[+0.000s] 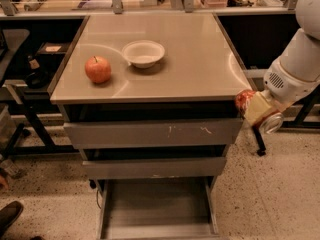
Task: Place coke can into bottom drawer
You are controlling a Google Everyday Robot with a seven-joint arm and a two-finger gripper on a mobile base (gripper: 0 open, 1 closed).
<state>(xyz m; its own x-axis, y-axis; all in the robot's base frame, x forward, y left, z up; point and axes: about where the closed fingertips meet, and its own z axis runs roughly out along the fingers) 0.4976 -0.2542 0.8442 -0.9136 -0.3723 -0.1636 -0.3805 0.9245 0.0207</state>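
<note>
The gripper (259,112) clasps the tilted can (244,101) just off the right edge of the cabinet (150,133), above and right of the open bottom drawer (155,204).

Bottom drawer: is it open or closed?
Open. The bottom drawer is pulled out, its grey floor showing. The gripper, right of the cabinet, holds the coke can.

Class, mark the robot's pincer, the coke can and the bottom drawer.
pincer (259,110): camera view, midway between its fingertips, right of the cabinet (200,59).
coke can (243,100): camera view, on its red side, left of the pincer that grips it.
bottom drawer (157,204): camera view, on its bare grey floor.
</note>
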